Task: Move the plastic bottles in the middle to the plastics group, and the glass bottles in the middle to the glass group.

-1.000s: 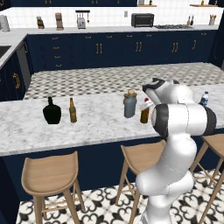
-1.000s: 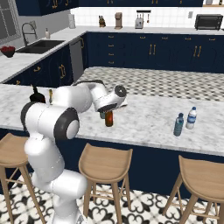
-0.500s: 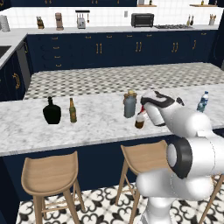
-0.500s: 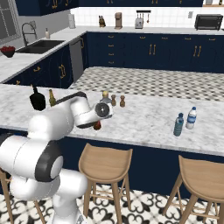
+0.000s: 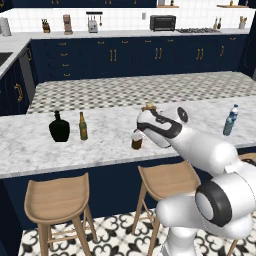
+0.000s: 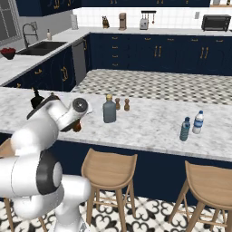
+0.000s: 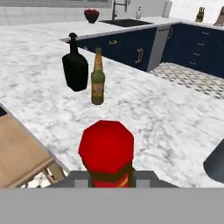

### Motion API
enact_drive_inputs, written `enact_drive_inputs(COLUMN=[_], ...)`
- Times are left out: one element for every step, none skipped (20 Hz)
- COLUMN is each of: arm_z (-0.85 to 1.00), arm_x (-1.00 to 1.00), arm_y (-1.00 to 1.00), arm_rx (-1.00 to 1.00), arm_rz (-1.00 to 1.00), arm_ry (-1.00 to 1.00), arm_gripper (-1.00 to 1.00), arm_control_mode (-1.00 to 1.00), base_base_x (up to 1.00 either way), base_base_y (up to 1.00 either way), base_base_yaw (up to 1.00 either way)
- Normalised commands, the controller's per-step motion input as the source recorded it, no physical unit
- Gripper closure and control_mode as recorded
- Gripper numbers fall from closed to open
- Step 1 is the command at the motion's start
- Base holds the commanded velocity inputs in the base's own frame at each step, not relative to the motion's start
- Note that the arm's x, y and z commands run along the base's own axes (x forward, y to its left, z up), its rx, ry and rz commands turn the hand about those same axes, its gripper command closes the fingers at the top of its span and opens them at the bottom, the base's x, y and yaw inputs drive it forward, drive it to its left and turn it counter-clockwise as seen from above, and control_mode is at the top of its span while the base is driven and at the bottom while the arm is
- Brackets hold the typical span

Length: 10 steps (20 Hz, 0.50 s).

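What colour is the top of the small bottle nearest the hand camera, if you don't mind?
Bright red, clearest in the hand view: small bottle.

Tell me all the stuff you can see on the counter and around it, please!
Small red-brown bottle: one, red top, near front edge, at the claw.
Grey bottle: one, tan cap, mid-counter.
Blue bottle: one, beside the water bottle.
Water bottle: one, clear, white cap.
Black bottle: one, squat, left end.
Beer bottle: one, amber-green, beside the black one.
Stools: wooden, under the counter.
Claw: dark, at the small bottle; grip unclear.
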Motion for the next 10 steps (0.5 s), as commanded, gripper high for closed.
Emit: enact_drive_inputs(arm_z=[0.50,0.46,0.36,0.31,0.26,0.16,0.09,0.00,0.00,0.00], arm_x=[0.06,0.14,0.21,0.31,0.42,0.69,0.81,0.88,0.84,0.62], arm_y=[0.97,0.95,0.93,0.86,0.76,0.41,0.23,0.01,0.00,0.00], arm_rx=[0.00,0.00,0.00,0.00,0.00,0.00,0.00,0.00,0.00,0.00], arm_rz=[0.25,0.26,0.27,0.27,0.27,0.24,0.20,0.12,0.07,0.02], arm_ry=[0.26,0.27,0.26,0.25,0.23,0.20,0.18,0.12,0.05,0.00], arm_gripper=[1.00,1.00,1.00,1.00,1.00,1.00,1.00,1.00,1.00,1.00], arm_control_mode=[-1.00,-1.00,-1.00,-1.00,-1.00,-1.00,-1.00,-1.00,-1.00,-1.00], base_base_x=[0.00,0.00,0.00,0.00,0.00,0.00,0.00,0.00,0.00,0.00], base_base_y=[0.00,0.00,0.00,0.00,0.00,0.00,0.00,0.00,0.00,0.00], base_base_yaw=[0.00,0.00,0.00,0.00,0.00,0.00,0.00,0.00,0.00,0.00])
